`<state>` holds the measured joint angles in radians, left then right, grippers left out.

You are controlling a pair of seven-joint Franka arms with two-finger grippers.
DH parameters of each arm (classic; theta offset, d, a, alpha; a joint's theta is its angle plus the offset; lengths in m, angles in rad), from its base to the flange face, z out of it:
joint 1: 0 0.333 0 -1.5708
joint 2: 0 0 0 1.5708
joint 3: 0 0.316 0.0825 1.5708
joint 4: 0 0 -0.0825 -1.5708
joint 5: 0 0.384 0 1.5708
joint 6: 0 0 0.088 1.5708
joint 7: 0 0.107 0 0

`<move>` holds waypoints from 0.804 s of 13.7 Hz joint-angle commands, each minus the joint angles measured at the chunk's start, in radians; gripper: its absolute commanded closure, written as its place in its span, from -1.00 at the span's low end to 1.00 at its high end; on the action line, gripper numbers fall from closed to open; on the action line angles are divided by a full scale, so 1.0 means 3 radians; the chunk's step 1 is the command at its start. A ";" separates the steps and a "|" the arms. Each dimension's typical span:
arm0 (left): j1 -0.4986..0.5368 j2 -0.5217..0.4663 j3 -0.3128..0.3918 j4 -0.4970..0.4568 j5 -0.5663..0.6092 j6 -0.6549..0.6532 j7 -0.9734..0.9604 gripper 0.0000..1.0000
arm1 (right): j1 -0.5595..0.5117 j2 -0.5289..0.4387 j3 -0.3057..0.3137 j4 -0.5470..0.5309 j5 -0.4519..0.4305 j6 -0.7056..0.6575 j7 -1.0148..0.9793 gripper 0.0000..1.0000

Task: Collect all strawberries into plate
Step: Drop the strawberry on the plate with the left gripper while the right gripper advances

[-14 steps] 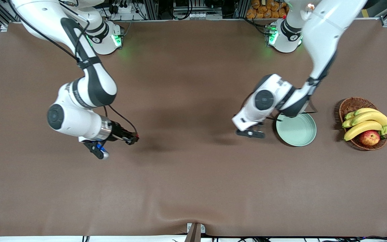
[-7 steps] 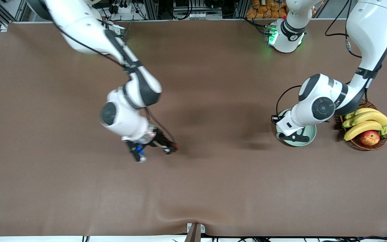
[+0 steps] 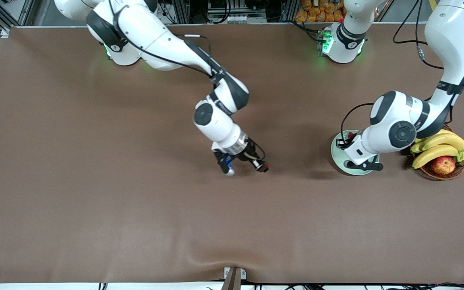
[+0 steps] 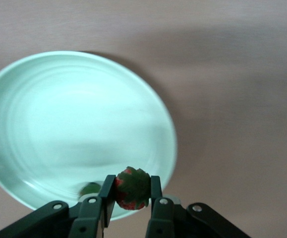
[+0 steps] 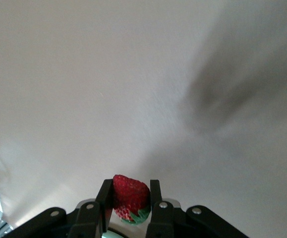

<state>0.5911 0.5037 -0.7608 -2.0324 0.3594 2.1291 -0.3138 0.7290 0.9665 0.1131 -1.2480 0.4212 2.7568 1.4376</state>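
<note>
Wrist views: each end effector gripping strawberry (image 4: 132,189).

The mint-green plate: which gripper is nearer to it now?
Left. The left gripper, shut on a strawberry, is over the plate. The right gripper, holding another strawberry, is over bare table toward the right arm's end.

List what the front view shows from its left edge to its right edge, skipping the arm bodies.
Right end effector shut on a small red strawberry → round pale mint-green plate → brown wicker basket of yellow bananas and a red-yellow apple.
</note>
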 commanded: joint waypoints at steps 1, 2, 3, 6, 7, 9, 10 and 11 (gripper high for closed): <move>0.0055 0.0074 0.0051 0.0025 0.0228 -0.0031 0.0018 0.68 | 0.0101 0.0234 -0.0045 0.0213 0.0013 0.0070 0.0010 0.91; 0.0055 0.0090 0.0096 0.0025 0.0244 -0.0031 0.0018 0.63 | 0.0152 0.0311 -0.0045 0.0238 0.0007 0.0101 0.0004 0.85; 0.0055 0.0090 0.0112 0.0030 0.0249 -0.0031 0.0023 0.55 | 0.0198 0.0403 -0.0050 0.0299 0.0007 0.0182 0.0009 0.61; 0.0055 0.0085 0.0117 0.0030 0.0285 -0.0031 0.0018 -0.49 | 0.0295 0.0486 -0.0055 0.0325 0.0002 0.0362 0.0030 -1.00; 0.0055 0.0085 0.0117 0.0030 0.0285 -0.0031 0.0018 -0.94 | 0.0270 0.0455 -0.0055 0.0320 -0.0008 0.0322 0.0025 -1.00; 0.0050 0.0070 0.0117 0.0035 0.0285 -0.0031 0.0023 -1.00 | 0.0158 0.0348 -0.0060 0.0315 -0.0038 0.0027 0.0009 -1.00; 0.0055 0.0065 0.0117 0.0035 0.0285 -0.0031 0.0039 -1.00 | 0.0066 0.0272 -0.0055 0.0320 -0.0059 -0.0198 0.0004 -1.00; 0.0050 0.0065 0.0112 0.0050 0.0285 -0.0036 0.0044 -1.00 | -0.0056 0.0154 -0.0050 0.0315 -0.0074 -0.0428 -0.0006 -1.00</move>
<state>0.6041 0.5315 -0.7207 -2.0258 0.4211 2.1293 -0.3115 0.7789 1.0721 0.0891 -1.1580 0.4161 2.7488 1.4380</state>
